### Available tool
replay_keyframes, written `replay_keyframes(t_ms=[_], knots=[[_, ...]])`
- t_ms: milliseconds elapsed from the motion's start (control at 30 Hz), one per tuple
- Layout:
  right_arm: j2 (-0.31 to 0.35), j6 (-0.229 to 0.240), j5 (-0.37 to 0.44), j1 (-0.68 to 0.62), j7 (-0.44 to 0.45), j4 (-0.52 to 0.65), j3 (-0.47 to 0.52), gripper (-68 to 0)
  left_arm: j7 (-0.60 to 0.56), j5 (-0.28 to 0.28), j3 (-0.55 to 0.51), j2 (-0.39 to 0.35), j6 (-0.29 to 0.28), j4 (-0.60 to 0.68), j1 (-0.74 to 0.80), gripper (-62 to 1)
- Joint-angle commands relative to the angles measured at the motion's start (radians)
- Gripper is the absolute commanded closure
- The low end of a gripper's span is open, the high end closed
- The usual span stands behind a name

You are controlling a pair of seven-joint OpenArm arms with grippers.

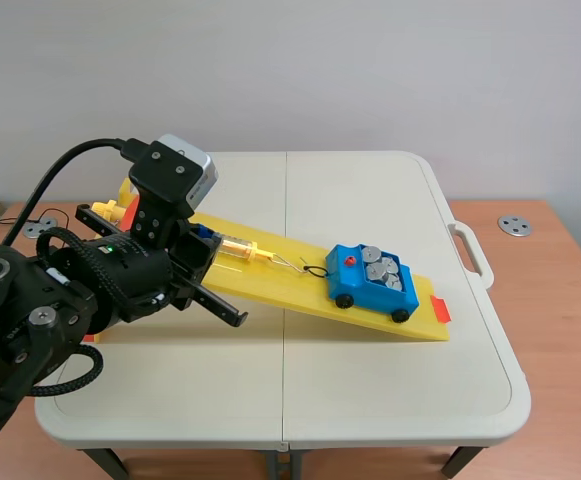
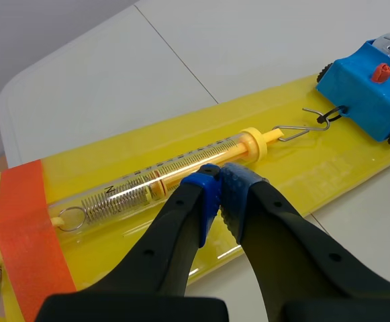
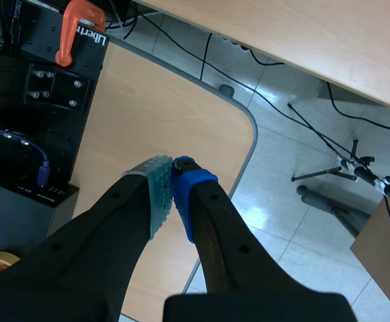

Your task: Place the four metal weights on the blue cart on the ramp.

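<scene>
Blue cart (image 1: 369,282) sits at the low right end of the yellow ramp (image 1: 290,292), metal weights (image 1: 380,270) piled in it, their count unclear. My left fingers (image 2: 208,194), clenched empty, are poised at the spring scale (image 2: 168,176) hooked to the cart. My arm hides the ramp's left end. My right fingers (image 3: 193,194) are clenched empty over a wooden tabletop.

Blue cart (image 1: 370,281) — yellow ramp (image 1: 300,290)

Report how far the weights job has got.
Done, it seems: metal weights lie in the blue cart on the yellow ramp, exact count unclear. In hand: nothing; left gripper is shut empty over the spring scale, right gripper shut over a wooden tabletop. Left: probably nothing.
</scene>
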Motion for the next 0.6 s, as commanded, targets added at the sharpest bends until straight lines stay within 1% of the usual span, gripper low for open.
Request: replay_keyframes(t_ms=[0,133,300,400,533,567], knots=[[0.002,0.044,0.067,-0.002,0.105,0.111,0.055,-0.6,-0.105,-0.015,-0.026,0.024,0.058,0.085,-0.05,-2.7],[0.003,0.044,0.067,0.004,0.129,0.111,0.055,-0.6,-0.077,-0.022,-0.026,0.024,0.058,0.088,-0.049,-2.7],[0.003,0.044,0.067,0.086,0.137,0.111,0.054,-0.6,0.007,-0.09,-0.026,0.02,0.056,0.16,-0.022,-2.7],[0.003,0.044,0.068,0.15,0.139,0.111,0.054,-0.6,0.043,-0.116,-0.027,0.018,0.034,0.233,0.024,-2.7],[0.003,0.044,0.092,0.227,0.142,0.111,0.053,-0.7,0.088,-0.17,-0.028,-0.003,-0.008,0.327,0.104,-2.8],[0.003,0.045,0.098,0.245,0.142,0.111,0.053,-1.8,0.094,-0.18,-0.028,-0.011,-0.012,0.349,0.129,-3.0]])
